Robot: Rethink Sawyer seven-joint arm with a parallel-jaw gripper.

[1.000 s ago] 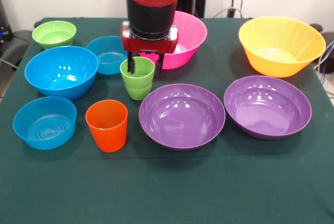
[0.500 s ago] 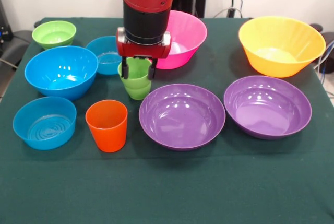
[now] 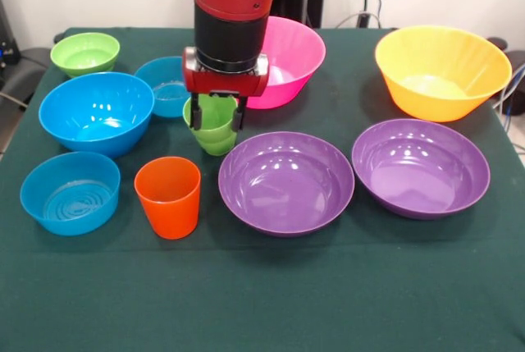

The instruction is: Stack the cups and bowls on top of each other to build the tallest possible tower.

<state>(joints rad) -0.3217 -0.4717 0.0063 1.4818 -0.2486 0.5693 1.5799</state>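
My gripper (image 3: 216, 116) is open at the rim of the light green ridged cup (image 3: 215, 135), which rests slightly tilted on the cloth. The orange cup (image 3: 168, 196) stands upright in front of it, to the left. Two purple bowls (image 3: 285, 181) (image 3: 420, 166) sit to the right. The pink bowl (image 3: 289, 58) is behind the arm and the yellow bowl (image 3: 441, 69) is at the far right. The large blue bowl (image 3: 96, 112), two small blue bowls (image 3: 163, 85) (image 3: 70, 190) and the small green bowl (image 3: 84, 52) are on the left.
All the pieces rest open side up on a dark green tablecloth (image 3: 262, 303). The red and black arm (image 3: 234, 7) comes down over the middle of the far side. Cables (image 3: 361, 16) hang behind the table.
The gripper has moved down at the green cup's rim, still open, and shifted slightly left, and the cup now rests slightly tilted instead of standing upright.
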